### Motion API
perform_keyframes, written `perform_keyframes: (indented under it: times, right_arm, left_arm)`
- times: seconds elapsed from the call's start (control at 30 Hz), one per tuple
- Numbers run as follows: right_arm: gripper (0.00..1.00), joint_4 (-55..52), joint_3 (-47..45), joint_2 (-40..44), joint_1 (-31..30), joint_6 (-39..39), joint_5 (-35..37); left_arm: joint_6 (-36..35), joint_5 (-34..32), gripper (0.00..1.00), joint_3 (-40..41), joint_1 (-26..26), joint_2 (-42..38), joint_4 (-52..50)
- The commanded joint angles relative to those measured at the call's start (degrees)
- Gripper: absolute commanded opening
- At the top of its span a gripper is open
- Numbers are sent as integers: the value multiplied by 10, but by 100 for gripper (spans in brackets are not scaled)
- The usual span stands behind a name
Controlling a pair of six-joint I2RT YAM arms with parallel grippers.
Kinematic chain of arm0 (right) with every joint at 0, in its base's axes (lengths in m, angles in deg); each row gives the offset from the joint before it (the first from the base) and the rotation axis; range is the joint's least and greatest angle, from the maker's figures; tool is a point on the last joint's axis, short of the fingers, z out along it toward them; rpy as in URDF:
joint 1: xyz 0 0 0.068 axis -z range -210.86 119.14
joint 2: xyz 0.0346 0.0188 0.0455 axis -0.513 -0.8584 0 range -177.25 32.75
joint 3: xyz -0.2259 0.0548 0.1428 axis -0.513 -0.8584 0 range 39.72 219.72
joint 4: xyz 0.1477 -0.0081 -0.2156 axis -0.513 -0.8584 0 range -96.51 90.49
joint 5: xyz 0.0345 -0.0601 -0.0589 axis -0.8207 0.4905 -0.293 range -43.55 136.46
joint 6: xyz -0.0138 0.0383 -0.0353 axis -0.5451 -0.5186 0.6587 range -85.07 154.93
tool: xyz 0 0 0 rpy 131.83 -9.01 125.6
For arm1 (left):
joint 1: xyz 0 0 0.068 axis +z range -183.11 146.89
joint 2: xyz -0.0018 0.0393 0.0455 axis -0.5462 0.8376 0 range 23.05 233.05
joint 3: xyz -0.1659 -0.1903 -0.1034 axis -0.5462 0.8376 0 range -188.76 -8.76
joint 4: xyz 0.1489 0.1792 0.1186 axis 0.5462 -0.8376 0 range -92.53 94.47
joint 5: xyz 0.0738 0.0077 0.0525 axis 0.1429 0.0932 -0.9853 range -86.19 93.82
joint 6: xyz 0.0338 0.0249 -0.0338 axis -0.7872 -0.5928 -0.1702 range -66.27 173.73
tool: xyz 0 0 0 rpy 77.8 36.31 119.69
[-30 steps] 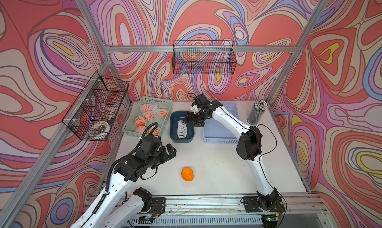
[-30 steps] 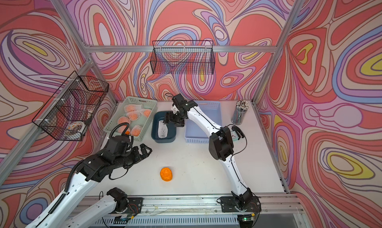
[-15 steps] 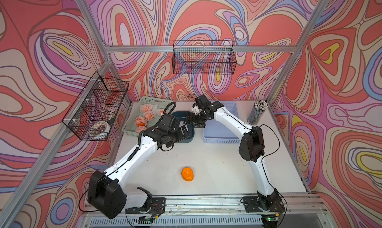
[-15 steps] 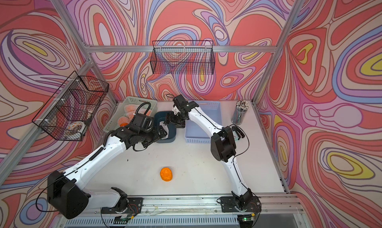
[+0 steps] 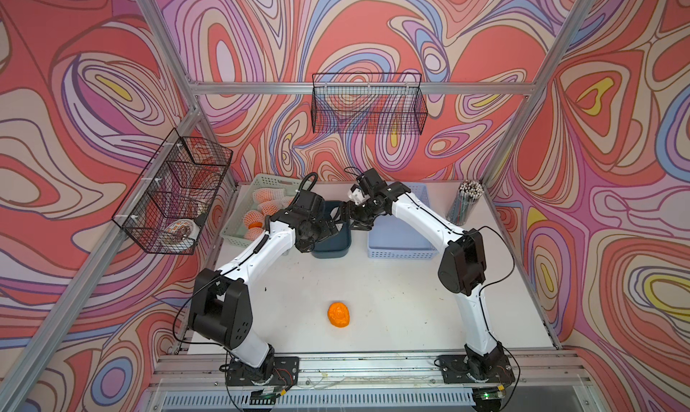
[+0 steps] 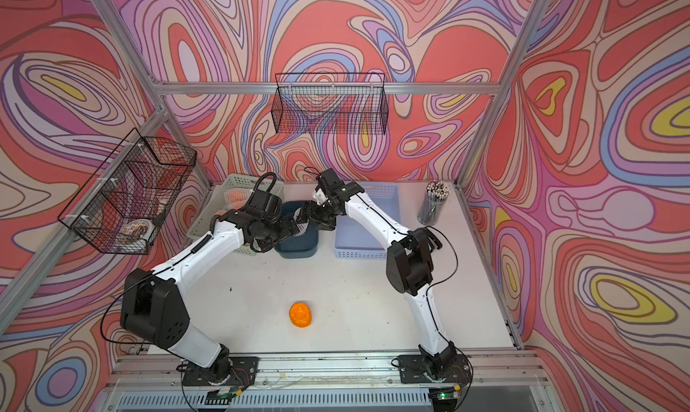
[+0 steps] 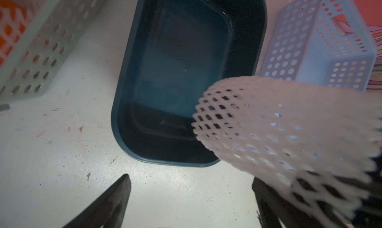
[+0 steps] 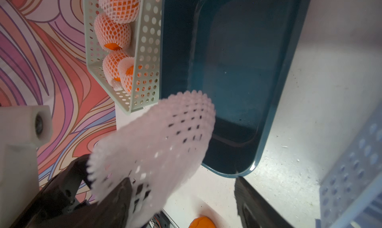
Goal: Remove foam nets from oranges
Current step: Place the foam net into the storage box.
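Now, left fingers [image 7: 111, 200] apart, right fingers [image 8: 254, 202] apart, foam net [image 7: 279, 129] against both, above teal bin [image 7: 186, 41].

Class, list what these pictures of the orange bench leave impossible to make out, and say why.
- Foam net: motion-blurred in both wrist views; what holds it is unclear.
- Bare orange: cut off by the right wrist view's edge.
- Netted oranges: count unknown; the left arm covers part of the green basket in both top views.
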Motion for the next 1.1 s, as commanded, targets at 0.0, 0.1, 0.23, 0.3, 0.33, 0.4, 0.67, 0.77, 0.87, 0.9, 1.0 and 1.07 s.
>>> perform_keyframes:
  times: [0.0, 0.1, 0.23, 0.3, 0.33, 0.4, 0.67, 0.77, 0.87, 0.9, 1.0, 1.07]
  right_arm:
    - [80, -11, -5, 29, -7, 6, -16]
    - [80, -21, -1, 28, -6, 8, -21]
    - [81, -22, -10, 35, -6, 8, -31]
    - [81, -23, -6, 31, -5, 9, -25]
    - [81, -27, 3, 24, -4, 10, -22]
    - [81, -35, 28, 2, -2, 11, -24]
    - [80, -43, 99, -31, -2, 9, -20]
    - [80, -51, 89, -13, -2, 19, -13]
    - [81, -68, 48, 27, -1, 43, 13]
    - [81, -76, 28, 45, 0, 54, 23]
    - [81, -77, -58, 113, 0, 77, 31]
    - [81, -66, -126, 162, -2, 84, 17]
  left_arm:
    - [-9, -8, 94, -22, 9, 17, -11]
    - [-9, -3, 93, -15, 20, 19, -15]
    - [-3, 15, 92, 3, 37, 16, -3]
    - [-7, 28, 91, 3, 37, 11, 0]
    - [-8, 35, 90, 6, 37, 3, 4]
    - [-13, 45, 90, 19, 39, -19, 14]
    - [-12, 50, 91, 41, 50, -95, 2]
    - [-25, 45, 91, 17, 52, -116, -20]
    - [-42, 33, 93, 2, 52, -147, -49]
    - [-45, 30, 93, 1, 53, -162, -59]
    - [-49, 41, 94, 16, 52, -211, -82]
    - [-51, 53, 94, 37, 53, -250, -96]
